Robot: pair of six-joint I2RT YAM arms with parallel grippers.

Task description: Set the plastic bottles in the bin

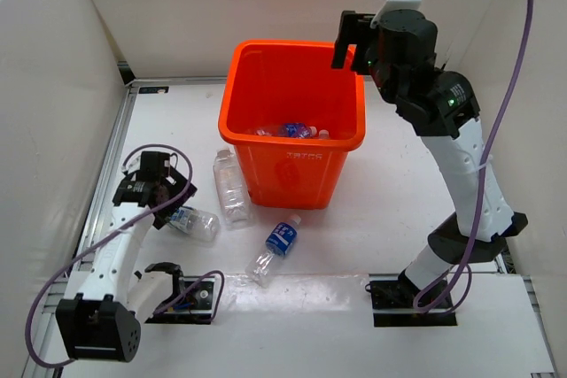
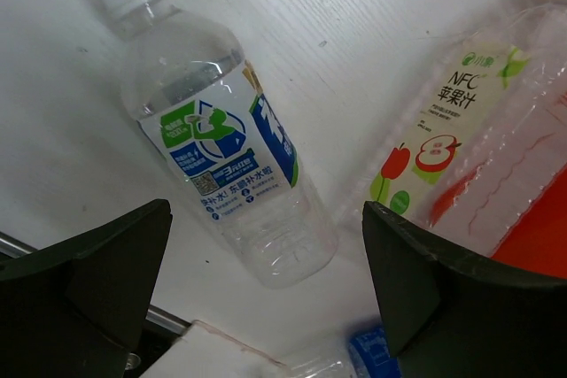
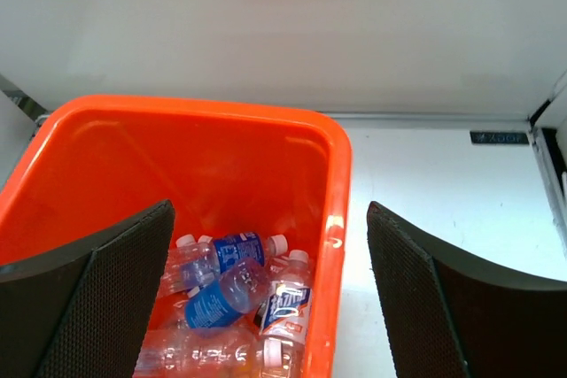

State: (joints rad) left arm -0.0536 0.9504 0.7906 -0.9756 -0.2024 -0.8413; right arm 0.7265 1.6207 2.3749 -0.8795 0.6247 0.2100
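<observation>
The orange bin [image 1: 232, 117] stands mid-table with several plastic bottles [image 1: 297, 131] inside; the right wrist view shows the bin [image 3: 337, 210] and the blue-labelled bottles in it [image 3: 226, 285]. Three bottles lie on the table left of and in front of the bin: a blue-and-green-labelled one [image 1: 195, 222] [image 2: 226, 152], a clear apple-label one [image 1: 230, 186] [image 2: 456, 121] against the bin, and a blue-labelled one [image 1: 276, 247]. My left gripper [image 1: 165, 198] [image 2: 266, 294] is open and empty just above the first bottle's base. My right gripper [image 1: 347, 44] [image 3: 270, 294] is open and empty above the bin's far right corner.
White walls enclose the table on the left, back and right. A metal rail [image 1: 108, 183] runs along the left edge. Both arm bases [image 1: 412, 298] sit on the near edge. The left wrist view shows the bin's orange wall [image 2: 542, 241] at the right.
</observation>
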